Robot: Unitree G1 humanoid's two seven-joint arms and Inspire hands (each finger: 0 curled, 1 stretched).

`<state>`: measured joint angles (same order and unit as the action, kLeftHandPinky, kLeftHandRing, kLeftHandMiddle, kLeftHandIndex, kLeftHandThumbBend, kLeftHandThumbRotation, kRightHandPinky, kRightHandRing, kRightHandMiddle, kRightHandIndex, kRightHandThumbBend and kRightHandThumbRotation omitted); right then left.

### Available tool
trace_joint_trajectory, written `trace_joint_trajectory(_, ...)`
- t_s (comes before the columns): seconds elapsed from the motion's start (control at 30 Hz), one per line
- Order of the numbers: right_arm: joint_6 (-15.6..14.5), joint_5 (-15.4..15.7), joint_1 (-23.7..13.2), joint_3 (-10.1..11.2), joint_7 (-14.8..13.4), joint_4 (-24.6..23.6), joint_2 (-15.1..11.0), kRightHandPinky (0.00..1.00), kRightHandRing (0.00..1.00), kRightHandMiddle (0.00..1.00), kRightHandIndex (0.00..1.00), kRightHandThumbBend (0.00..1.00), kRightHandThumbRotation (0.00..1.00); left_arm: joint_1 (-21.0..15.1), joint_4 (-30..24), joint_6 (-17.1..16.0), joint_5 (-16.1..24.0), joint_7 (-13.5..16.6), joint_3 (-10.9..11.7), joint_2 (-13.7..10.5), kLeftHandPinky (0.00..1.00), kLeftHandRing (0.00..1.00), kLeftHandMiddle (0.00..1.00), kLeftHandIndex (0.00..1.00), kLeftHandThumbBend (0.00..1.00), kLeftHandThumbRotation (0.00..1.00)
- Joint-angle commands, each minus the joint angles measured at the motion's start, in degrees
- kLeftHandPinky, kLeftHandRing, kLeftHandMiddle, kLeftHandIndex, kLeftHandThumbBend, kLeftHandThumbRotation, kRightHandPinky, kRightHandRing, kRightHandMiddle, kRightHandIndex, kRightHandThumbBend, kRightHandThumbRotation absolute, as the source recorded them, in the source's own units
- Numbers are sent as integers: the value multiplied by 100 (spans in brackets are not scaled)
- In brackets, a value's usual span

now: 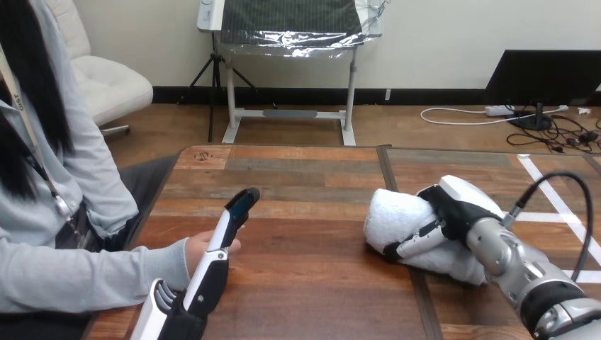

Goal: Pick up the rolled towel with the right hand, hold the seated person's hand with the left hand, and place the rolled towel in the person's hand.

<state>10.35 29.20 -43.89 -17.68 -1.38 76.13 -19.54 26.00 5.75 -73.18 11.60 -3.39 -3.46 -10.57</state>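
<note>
right hand: centre right of frame, lying on top of the white rolled towel; fingers and thumb curled down around its right half, so closed on the towel
right arm: silver forearm comes in from lower right corner, black cable arching above it
towel: right of centre on the brown wooden plank table, lying on its side on the boards; left end sticks out bare past the fingers
left hand: lower left of frame, seen edge-on, fingers straight and pointing toward upper right, not gripping anything
person's hand: lower left, reaching in from a grey sleeve at the left edge and held up above the table; sits just behind the left hand, which crosses in front of it; contact between the two cannot be told
hand to towel: person's hand and towel well apart, bare table between them
white tape lines: on the table top at far right, behind the right arm
</note>
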Motion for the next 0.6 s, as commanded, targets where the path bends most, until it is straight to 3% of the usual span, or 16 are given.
trace_joint_trajectory(0.0, 45, -258, 352, 251, 191, 195, 76, 35, 45, 53, 48, 77, 0, -344, -49, -51, -98, 4, -12, -37, 96, 100, 100, 100, 100, 76)
trace_joint_trajectory(0.2, 113, -503, 309, 462, 193, 157, 40, 39, 48, 53, 48, 77, 0, -381, -8, -55, -92, 12, -28, -10, 97, 100, 100, 100, 100, 76)
trace_joint_trajectory(0.4, 236, -875, 307, 821, 187, 113, 32, 43, 50, 53, 48, 78, 0, -428, 13, 8, -254, -37, -173, -97, 99, 100, 100, 100, 100, 77)
trace_joint_trajectory(0.57, 375, -1171, 313, 1097, 260, 76, 27, 39, 46, 51, 48, 77, 0, -433, 49, -18, -179, -23, -83, -36, 100, 100, 100, 100, 100, 78)
